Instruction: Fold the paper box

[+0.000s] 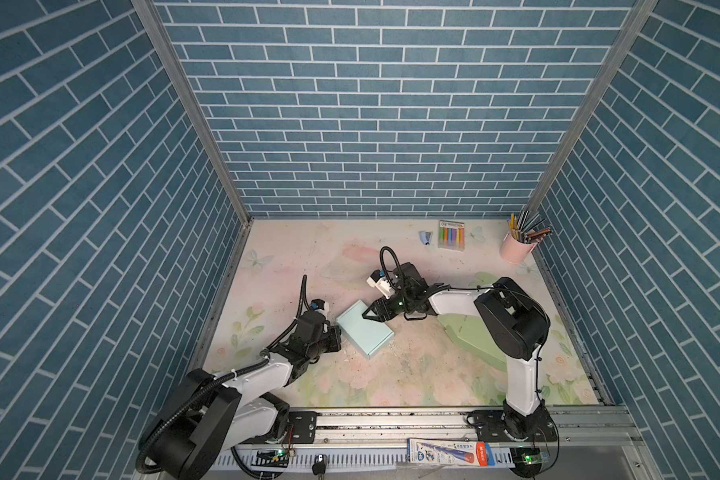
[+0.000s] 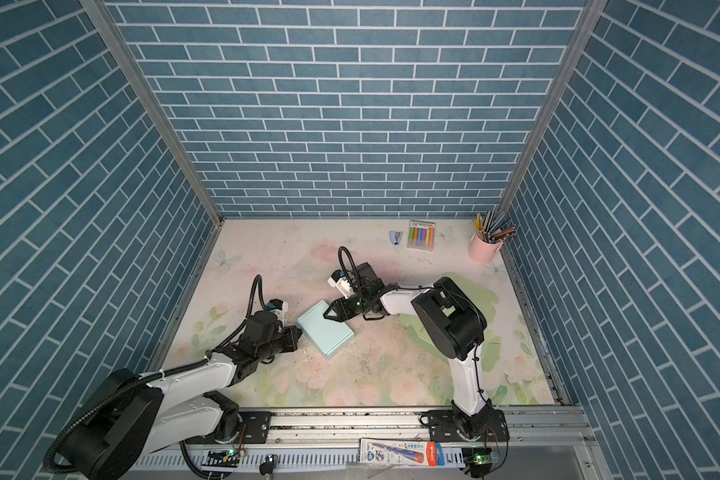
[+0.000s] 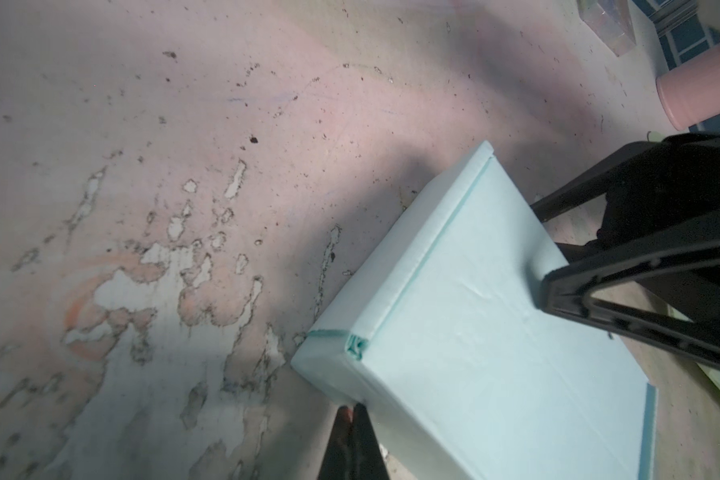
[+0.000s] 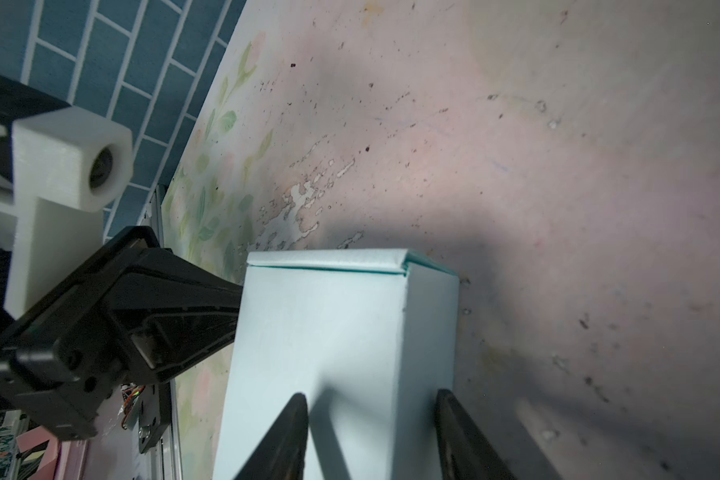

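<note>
We found the paper box (image 1: 364,332) lying closed on the table (image 1: 292,257), just toward 8 o'clock from its middle, a thin seam showing along the lid. The left gripper (image 1: 336,336), pinched shut on nothing, butted the box's 9 o'clock side, which we judged a backstop against sliding. The right gripper (image 1: 367,314), jaws half apart, straddled the 12 o'clock edge, likely to press the lid home.

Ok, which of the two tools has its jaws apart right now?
The right tool, its fingers spread over the light blue box. The left tool is shut, tips pressed together beside the box.
</note>
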